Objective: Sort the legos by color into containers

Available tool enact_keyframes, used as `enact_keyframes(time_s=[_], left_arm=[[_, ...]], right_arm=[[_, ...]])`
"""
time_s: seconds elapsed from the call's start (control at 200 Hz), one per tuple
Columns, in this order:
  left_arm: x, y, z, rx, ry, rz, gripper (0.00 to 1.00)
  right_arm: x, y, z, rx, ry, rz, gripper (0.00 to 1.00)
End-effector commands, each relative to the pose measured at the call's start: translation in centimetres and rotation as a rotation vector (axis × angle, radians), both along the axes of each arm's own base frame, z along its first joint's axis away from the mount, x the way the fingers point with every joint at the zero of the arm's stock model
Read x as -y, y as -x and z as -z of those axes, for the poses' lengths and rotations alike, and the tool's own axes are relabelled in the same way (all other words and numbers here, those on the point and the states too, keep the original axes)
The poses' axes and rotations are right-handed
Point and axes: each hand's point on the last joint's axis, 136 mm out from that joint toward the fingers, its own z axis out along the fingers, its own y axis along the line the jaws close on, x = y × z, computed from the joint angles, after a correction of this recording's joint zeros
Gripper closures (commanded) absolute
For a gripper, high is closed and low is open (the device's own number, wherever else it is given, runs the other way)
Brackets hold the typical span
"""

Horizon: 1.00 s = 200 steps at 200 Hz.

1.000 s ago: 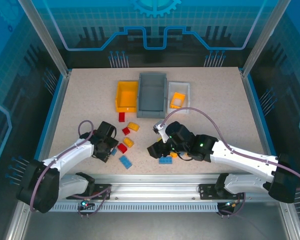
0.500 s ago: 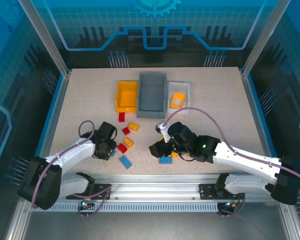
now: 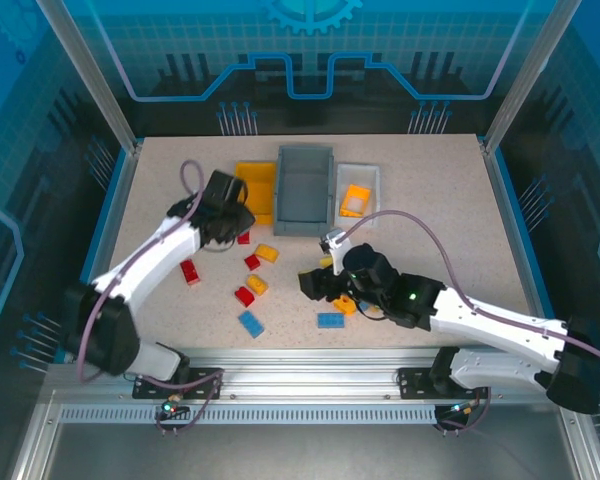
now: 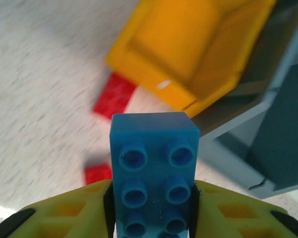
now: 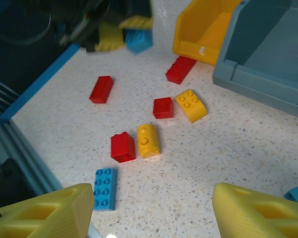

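My left gripper is shut on a blue brick, studs facing the camera, held above the table just in front of the yellow bin. From above, the left gripper sits beside that yellow bin. The grey bin stands next to it, then the white bin with an orange piece inside. My right gripper is open above bare table, near a blue brick, a red brick and a rounded yellow brick.
Loose on the table lie red bricks, a yellow brick, a blue brick and an orange piece under the right arm. The blue side rail bounds the left edge.
The left arm has swung up from the front of the table to the yellow bin, carrying the blue brick. A red brick now shows where it was. The right gripper barely shifted.
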Motion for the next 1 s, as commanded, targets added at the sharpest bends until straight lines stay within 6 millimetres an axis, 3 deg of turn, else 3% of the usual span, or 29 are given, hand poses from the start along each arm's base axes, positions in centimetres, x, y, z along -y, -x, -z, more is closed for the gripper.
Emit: enact_keyframes(time_s=[0.0,0.13,0.26,0.405,0.51,0.555,0.625,0.7,0.76,0.835,0.895,0.995], left_arm=[[-0.5,-4.0,1.2,-0.037,-0.16,0.132,0.58],[-0.5,-9.4,2.9,-0.06,-0.184,0.157,0.57],[0.1,-12.7,5.1,-0.107,-0.196,0.201,0.54],[-0.4,-13.4,6.7,-0.163,-0.234,0.196,0.43],[-0.3,-13.2,6.3,-0.161,-0.214,0.187,0.36],[-0.2,-13.0,5.7,-0.152,-0.203,0.185,0.37],[0.0,-12.6,4.1,-0.115,-0.183,0.179,0.37],[0.4,-11.7,1.1,-0.044,-0.151,0.167,0.37],[0.8,-10.4,-1.0,0.003,-0.132,0.163,0.37],[1.7,-8.1,-3.2,0.065,-0.105,0.183,0.36],[3.8,-5.7,-4.7,0.131,-0.06,0.263,0.36],[9.7,-0.3,-6.4,0.25,0.034,0.521,0.34]], right_arm=[[0.1,-1.7,-2.4,0.047,-0.012,0.078,0.35],[0.9,-1.9,-2.7,0.053,-0.01,0.114,0.35],[2.2,-1.7,-2.1,0.033,-0.016,0.151,0.34],[4.5,-1.5,-1.0,0.01,0.008,0.223,0.34],[8.3,-1.5,0.2,-0.033,0.053,0.369,0.33],[10.4,-1.3,1.0,-0.065,0.082,0.449,0.34],[15.9,-0.5,2.8,-0.151,0.143,0.681,0.34],[20.9,1.0,5.1,-0.273,0.193,0.888,0.36],[23.7,2.4,7.0,-0.381,0.23,1.004,0.39],[25.5,3.6,9.3,-0.499,0.242,1.075,0.41],[26.0,4.3,11.1,-0.586,0.221,1.087,0.44],[26.7,5.2,13.1,-0.674,0.193,1.106,0.48]])
